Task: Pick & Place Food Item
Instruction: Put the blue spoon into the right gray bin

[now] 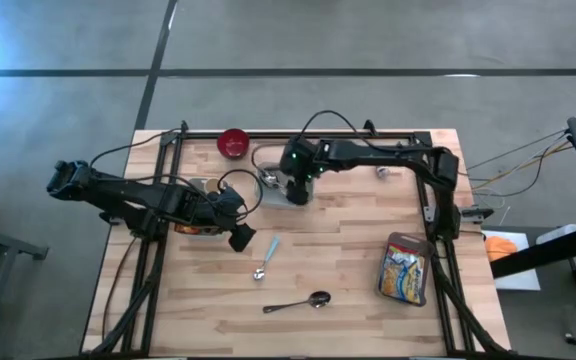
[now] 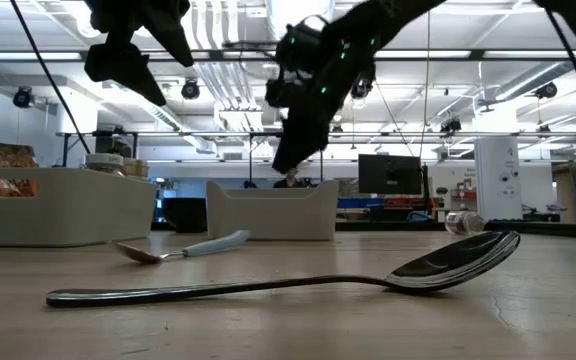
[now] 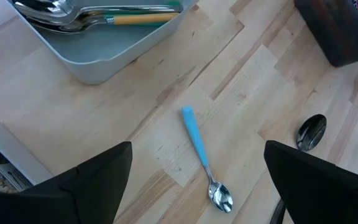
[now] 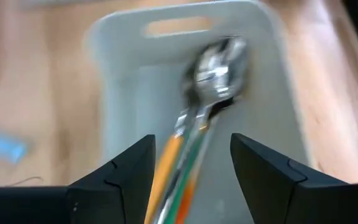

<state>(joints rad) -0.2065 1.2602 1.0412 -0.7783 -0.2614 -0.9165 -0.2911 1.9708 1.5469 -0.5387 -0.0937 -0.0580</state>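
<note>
Left gripper (image 3: 197,186) wide, empty; blue-handled metal spoon (image 3: 202,157) directly below-ahead, long axis between fingers; right gripper (image 4: 191,180) half-open over grey cutlery bin (image 4: 117,37).

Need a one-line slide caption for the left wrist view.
Open left gripper above a blue-handled spoon on the table, cutlery bin beyond.

Pale matt wooden table (image 1: 348,280), glossy metal spoon (image 1: 298,303), blue plastic-handled spoon (image 3: 202,155), smooth grey plastic bin (image 3: 104,53).

two spoons lie mid-table: one (image 1: 266,259) just behind the other (image 1: 298,303), a food packet (image 1: 405,268) to their right, a cutlery tray (image 1: 280,186) behind.
</note>
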